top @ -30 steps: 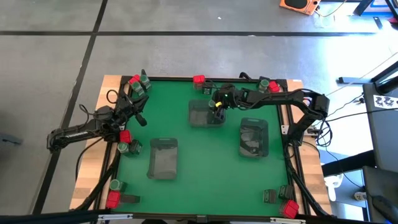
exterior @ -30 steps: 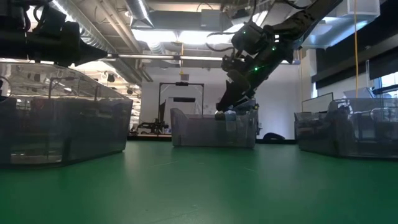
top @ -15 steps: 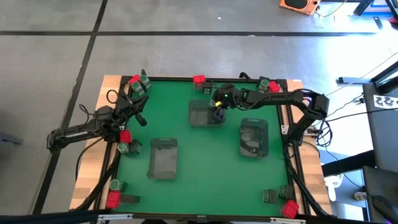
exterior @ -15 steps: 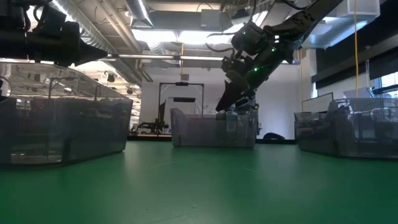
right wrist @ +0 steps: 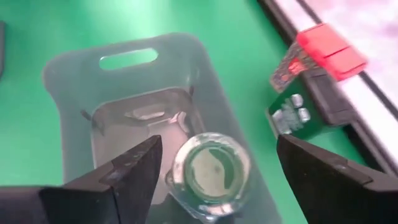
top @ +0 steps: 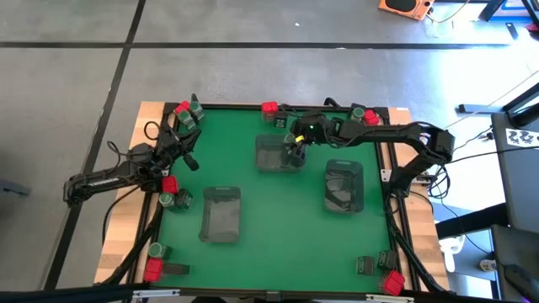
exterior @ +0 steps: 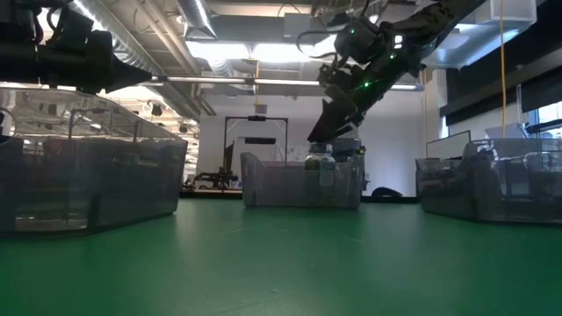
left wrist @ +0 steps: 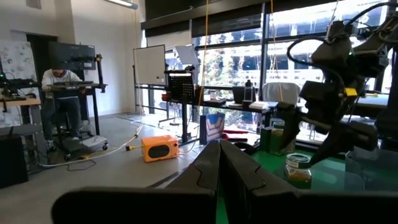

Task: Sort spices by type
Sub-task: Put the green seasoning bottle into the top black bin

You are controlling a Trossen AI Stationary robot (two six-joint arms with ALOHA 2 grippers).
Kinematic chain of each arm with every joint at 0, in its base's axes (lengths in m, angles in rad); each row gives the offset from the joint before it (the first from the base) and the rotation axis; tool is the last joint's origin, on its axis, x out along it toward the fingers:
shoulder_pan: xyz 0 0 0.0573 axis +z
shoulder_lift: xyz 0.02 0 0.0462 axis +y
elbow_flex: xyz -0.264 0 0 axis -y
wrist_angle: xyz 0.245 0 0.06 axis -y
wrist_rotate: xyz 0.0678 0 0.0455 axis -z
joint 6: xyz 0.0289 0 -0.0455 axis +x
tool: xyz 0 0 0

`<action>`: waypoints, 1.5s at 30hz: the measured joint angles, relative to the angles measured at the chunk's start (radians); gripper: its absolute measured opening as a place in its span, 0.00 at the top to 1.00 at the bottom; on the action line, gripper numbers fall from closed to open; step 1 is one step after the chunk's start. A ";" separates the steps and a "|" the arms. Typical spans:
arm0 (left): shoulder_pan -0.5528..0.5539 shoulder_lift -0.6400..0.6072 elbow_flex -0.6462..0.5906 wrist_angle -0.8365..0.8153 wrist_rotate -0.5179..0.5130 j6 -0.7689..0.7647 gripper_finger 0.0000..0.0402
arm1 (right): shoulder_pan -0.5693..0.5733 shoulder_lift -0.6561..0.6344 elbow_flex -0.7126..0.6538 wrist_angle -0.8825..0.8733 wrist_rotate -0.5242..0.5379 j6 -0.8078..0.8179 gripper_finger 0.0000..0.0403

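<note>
A: Right end effector [right wrist: 214, 171]?
B: Fingers spread wide, nothing held, poised above the back tray [top: 274, 155]. 1 round jar [right wrist: 210, 168] stands upright inside it, directly beneath.
A: Left end effector [top: 192, 162]?
B: Clenched, empty, at the tabletop's [top: 278, 236] left edge near red boxes [top: 169, 183].

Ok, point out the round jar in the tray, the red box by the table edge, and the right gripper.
round jar [right wrist: 210, 168], right wrist view, on its lid.
red box [right wrist: 323, 46], right wrist view, on its top face.
right gripper [right wrist: 214, 165], right wrist view, midway between its open fingertips.
</note>
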 joint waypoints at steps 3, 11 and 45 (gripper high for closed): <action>0.000 0.000 0.000 0.000 0.000 -0.001 0.98 | 0.000 -0.036 0.000 -0.009 0.045 -0.002 0.21; 0.000 0.000 0.000 0.000 0.000 -0.001 0.98 | 0.000 -0.119 0.000 -0.009 0.174 -0.048 0.21; 0.000 0.000 0.000 0.000 0.000 -0.003 0.98 | -0.264 -0.139 0.191 -0.410 0.465 -0.051 0.08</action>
